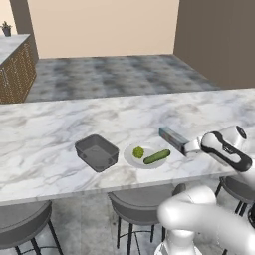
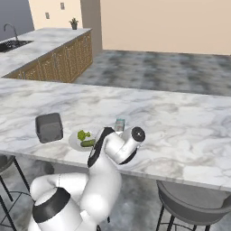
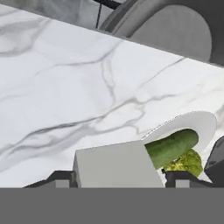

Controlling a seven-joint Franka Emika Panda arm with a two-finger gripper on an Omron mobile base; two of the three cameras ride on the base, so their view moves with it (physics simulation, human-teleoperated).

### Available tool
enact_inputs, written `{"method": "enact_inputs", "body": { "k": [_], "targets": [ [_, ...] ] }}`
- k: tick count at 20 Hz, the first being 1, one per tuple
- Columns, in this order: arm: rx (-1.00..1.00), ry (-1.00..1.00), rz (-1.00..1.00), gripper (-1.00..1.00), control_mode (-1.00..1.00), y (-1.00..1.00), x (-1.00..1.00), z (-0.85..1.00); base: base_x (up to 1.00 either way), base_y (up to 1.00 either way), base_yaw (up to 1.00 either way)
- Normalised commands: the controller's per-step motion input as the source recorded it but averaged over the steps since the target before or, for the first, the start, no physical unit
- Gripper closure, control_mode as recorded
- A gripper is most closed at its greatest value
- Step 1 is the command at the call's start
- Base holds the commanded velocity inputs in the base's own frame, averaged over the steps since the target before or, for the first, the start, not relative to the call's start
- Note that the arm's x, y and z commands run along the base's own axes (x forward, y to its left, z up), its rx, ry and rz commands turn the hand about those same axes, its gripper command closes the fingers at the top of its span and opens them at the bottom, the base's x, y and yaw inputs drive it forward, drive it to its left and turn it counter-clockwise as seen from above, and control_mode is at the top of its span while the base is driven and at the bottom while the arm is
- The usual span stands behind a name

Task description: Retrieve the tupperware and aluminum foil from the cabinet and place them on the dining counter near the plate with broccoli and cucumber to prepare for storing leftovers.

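Landmark: round white plate (image 1: 134, 158) w/ green broccoli (image 1: 138, 152) + cucumber (image 1: 157, 157) on the marble dining counter (image 1: 60, 122). Dark grey rectangular tupperware (image 1: 97, 152) sits just left of the plate. Long grey aluminum foil box (image 1: 174, 139) lies just right of it, between the gripper (image 3: 118, 177) fingers; jaws look parted, prob. letting go, contact unclear.

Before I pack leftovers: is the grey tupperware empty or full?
Empty: the tupperware sits open-topped on the counter, its bare dark bottom showing in the left base view.
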Motion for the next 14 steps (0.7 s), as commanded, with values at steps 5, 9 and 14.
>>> {"method": "enact_inputs", "body": {
  "k": [5,9,14],
  "targets": [
    [0.02,0.0,0.02,-1.0,-1.0,-0.3,0.25,0.24,0.0,0.0,0.0],
    [0.0,0.0,0.04,-1.0,-1.0,-0.16,-0.32,0.99,0.0,0.0,0.0],
    [-0.1,0.0,0.06,-1.0,-1.0,0.04,-0.82,0.4,0.0,0.0,0.0]
  ]
}}
